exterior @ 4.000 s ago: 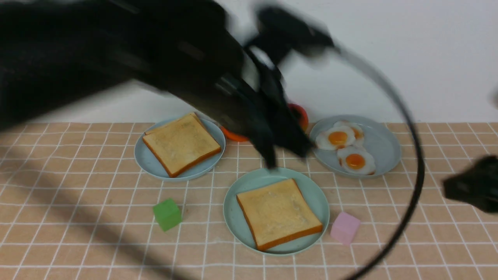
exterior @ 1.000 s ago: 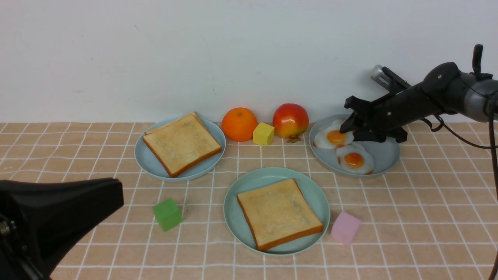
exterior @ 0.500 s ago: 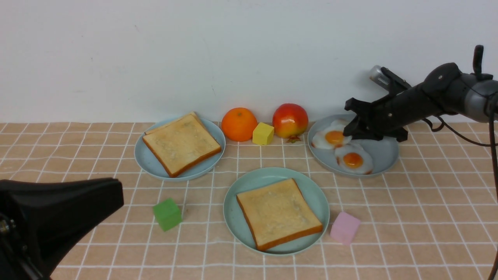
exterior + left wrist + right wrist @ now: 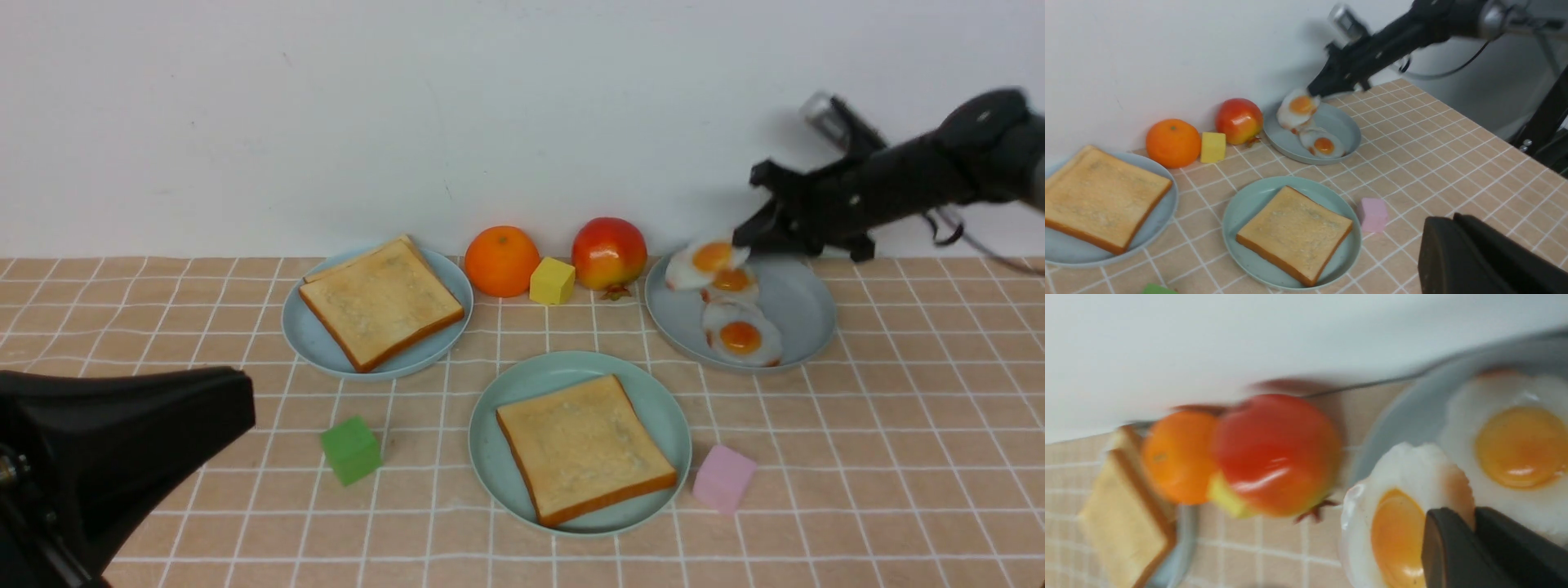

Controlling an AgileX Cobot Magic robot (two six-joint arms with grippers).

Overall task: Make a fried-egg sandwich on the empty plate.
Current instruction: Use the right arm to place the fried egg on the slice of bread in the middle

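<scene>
One egg (image 4: 702, 265) tilted, yolk facing camera, pinched by right pincer (image 4: 741, 240).

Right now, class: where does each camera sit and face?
Front view: between left arm and right arm, both showing, facing the wall.
Left wrist view: on left arm, facing the round mint-green plastic plate; left claw shows.
Right wrist view: on right arm, close on the flat white fried egg in right claw.
Shared: all show that egg.

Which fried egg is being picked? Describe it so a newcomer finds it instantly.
Look at the blue-grey plate at the far right, beside the red fruit. The egg hangs over its left rim, pinched by the right gripper. Unlike the two eggs lying flat on that plate, it is raised and tilted.
</scene>
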